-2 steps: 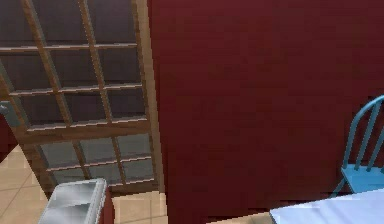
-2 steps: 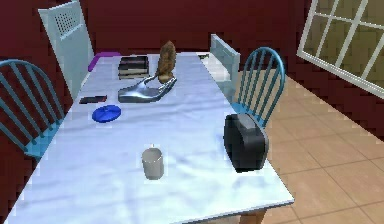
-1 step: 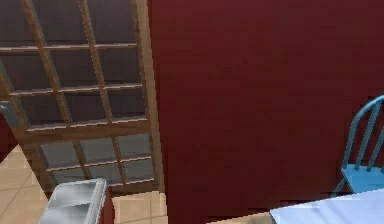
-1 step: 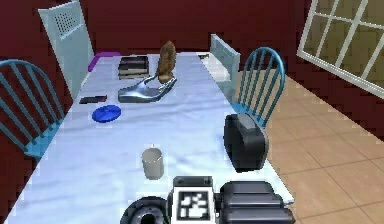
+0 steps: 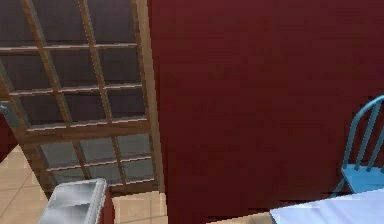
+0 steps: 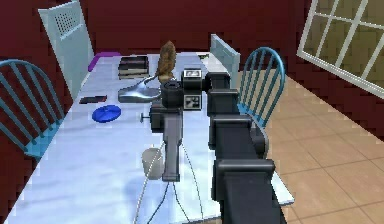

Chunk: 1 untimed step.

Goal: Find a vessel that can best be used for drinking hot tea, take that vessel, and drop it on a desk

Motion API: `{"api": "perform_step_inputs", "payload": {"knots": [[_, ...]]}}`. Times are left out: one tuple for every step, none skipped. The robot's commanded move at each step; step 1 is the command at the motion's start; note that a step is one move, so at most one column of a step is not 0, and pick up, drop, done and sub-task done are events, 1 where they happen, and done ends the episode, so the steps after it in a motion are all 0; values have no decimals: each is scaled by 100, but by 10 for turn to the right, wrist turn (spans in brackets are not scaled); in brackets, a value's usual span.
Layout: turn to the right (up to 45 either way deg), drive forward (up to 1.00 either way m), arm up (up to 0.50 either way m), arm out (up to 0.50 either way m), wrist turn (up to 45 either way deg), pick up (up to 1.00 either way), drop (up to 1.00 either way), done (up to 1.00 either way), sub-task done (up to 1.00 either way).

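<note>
chair (image 5: 368,140): cut by right edge | table (image 5: 330,212): cut by bottom edge | gripper (image 6: 166,172): load cannot be told | dark flat thing (image 6: 95,99): too small to name

Wall (image 5: 260,100) deep red. Door (image 5: 85,90): light wood frame, grid of grey-blue panes. Floor (image 6: 330,140) tan tile, pale grout lines. Desk (image 6: 90,170) pale bluish white. Spindle chair (image 6: 25,100) bright blue; far chair (image 6: 70,35) pale blue-white. Flat disc (image 6: 106,114) strong blue. Arm (image 6: 240,150) black; its squares (image 6: 190,75) white with black marks. Window (image 6: 345,40) frame cream, grid pattern.
</note>
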Motion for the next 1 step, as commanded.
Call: {"api": "perform_step_inputs", "payload": {"knots": [[0,0,0,0,450,0,0,0,0]]}}
